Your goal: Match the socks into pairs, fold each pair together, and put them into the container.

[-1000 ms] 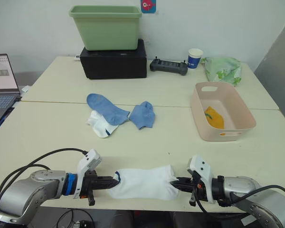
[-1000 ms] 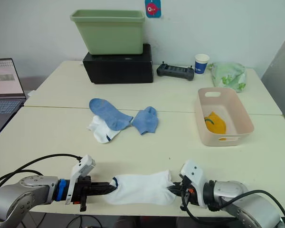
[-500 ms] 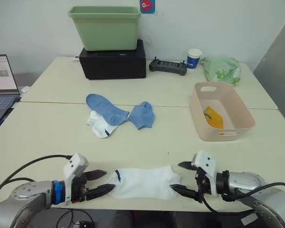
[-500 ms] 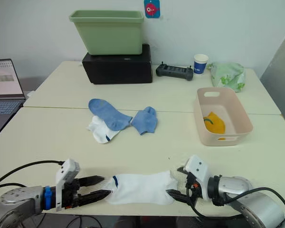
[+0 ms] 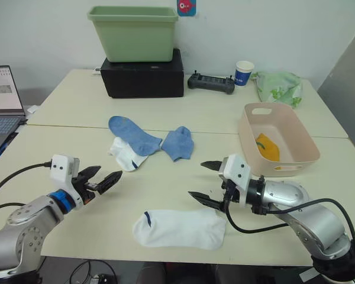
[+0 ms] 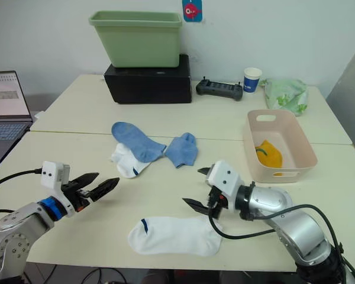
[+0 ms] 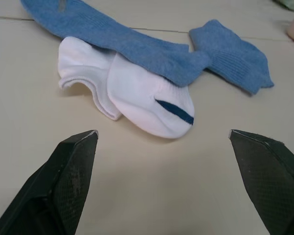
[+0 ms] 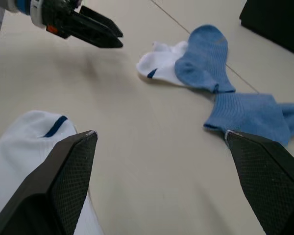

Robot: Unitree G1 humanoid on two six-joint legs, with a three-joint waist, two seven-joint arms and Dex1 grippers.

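office/lab | laptop [image 5: 0, 100] (open), paper cup [image 5: 243, 73], pale tables [image 5: 165, 112], bare wall

On the pale cream counter [image 5: 59, 148], the sock nearest its front edge [image 5: 178, 228] is white with a short dark blue stripe at the toe; behind it lie a second white sock [image 5: 125, 155] with the same dark blue mark and two medium blue socks [image 5: 132, 134] [image 5: 178, 142]. To the right of those blue socks, the pale pink container [image 5: 299, 161] holds mustard-yellow fabric [image 5: 266, 148]. Behind the container are a pale green patterned bag [image 5: 277, 86] and a blue-and-white cup [image 5: 243, 73], and left of the cup a black controller [image 5: 210, 83], a black box [image 5: 142, 78] and a green tub [image 5: 133, 32]; both tools [image 5: 99, 180] [image 5: 208, 181] have black fingers on white housings.
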